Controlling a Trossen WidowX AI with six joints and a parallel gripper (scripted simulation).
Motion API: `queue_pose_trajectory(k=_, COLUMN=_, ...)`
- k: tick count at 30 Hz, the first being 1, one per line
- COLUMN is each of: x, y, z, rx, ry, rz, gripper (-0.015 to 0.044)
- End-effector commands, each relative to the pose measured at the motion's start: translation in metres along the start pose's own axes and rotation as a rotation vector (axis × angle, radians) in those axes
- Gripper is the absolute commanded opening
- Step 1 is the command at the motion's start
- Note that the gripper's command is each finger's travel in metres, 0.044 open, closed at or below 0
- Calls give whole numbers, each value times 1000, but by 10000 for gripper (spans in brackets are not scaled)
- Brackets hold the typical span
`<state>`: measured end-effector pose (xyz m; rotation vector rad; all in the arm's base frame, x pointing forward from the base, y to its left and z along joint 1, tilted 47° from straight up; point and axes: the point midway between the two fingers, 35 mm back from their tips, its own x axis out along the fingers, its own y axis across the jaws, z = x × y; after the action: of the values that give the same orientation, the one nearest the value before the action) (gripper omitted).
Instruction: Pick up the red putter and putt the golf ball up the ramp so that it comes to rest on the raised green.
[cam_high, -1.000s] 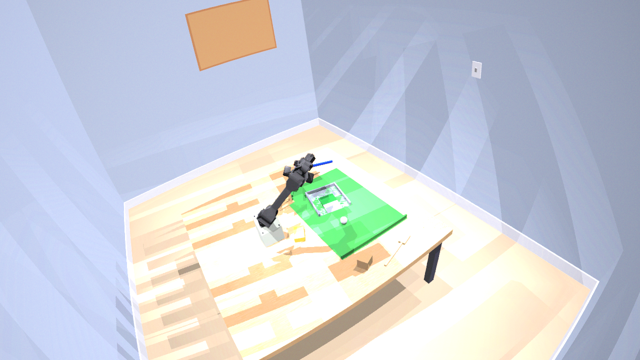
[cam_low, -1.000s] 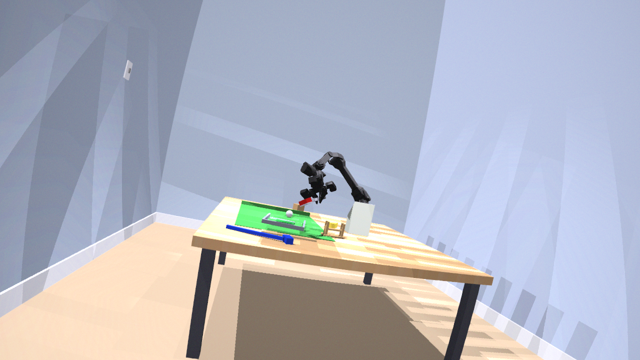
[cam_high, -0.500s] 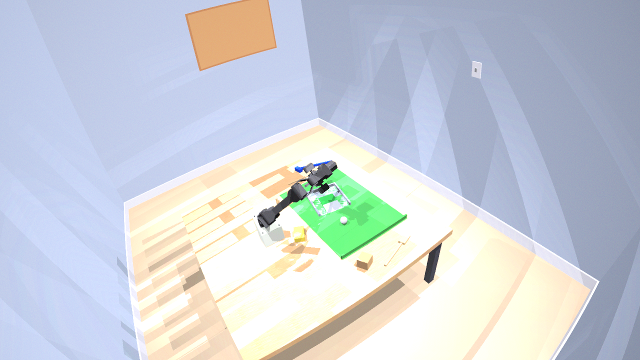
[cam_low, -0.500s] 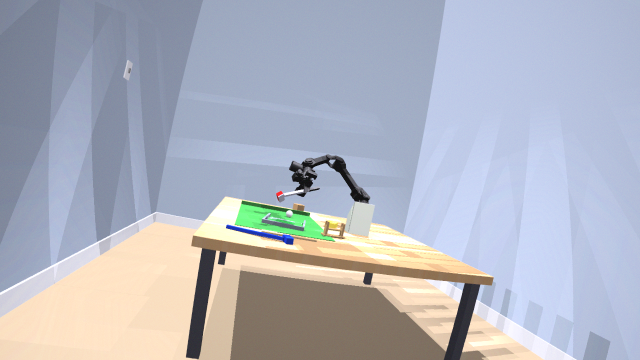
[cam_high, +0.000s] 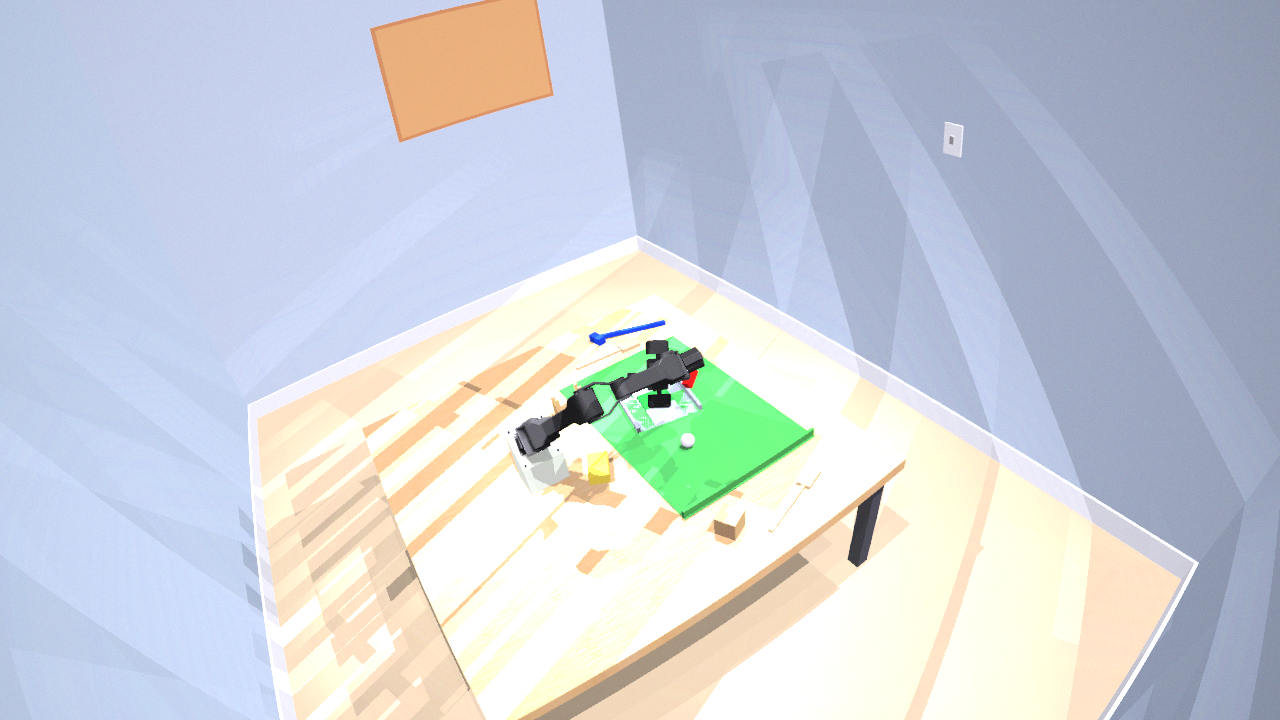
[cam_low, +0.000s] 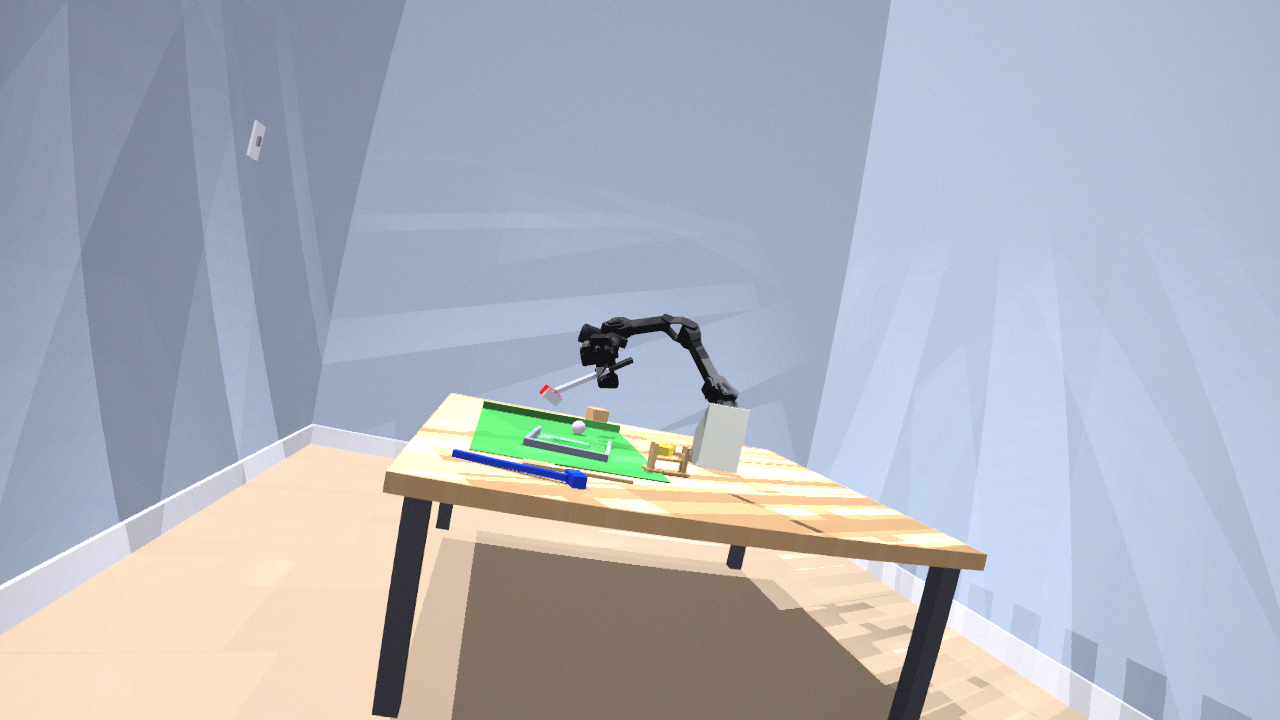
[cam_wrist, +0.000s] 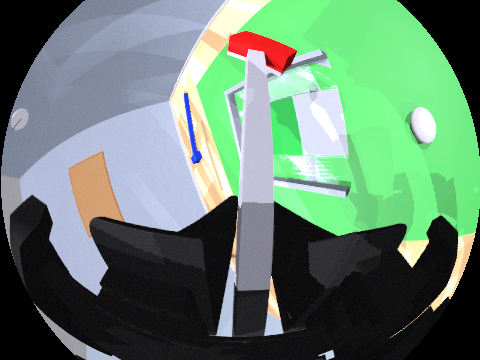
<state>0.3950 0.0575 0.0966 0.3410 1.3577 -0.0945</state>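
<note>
I log: long blue putter-shaped stick (cam_low: 519, 466) near table edge; small tan wooden cube (cam_high: 729, 525); yellow block (cam_high: 597, 465); orange wall board (cam_high: 461, 67); white wall switch plate (cam_high: 953, 138).

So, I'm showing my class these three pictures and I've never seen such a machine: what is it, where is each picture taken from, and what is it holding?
It is a black jointed robot arm on a wooden table. One picture looks down from high up, one from the side, one from a camera at the wrist. Its tool is shut on the red putter, lifted above the green mat. On the mat sit a white golf ball and a grey-walled raised green. A blue putter lies on the table beside the mat.
</note>
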Motion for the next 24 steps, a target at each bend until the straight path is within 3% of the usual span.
queue_pose_trajectory(k=1, x=-33, y=-9, z=8, rx=125, ry=-46, rz=41, gripper=0)
queue_pose_trajectory(k=17, x=-144, y=-79, z=6, rx=782, ry=-149, rz=128, gripper=0)
queue_pose_trajectory(k=24, x=-149, y=-81, z=5, rx=809, ry=-153, rz=132, gripper=0)
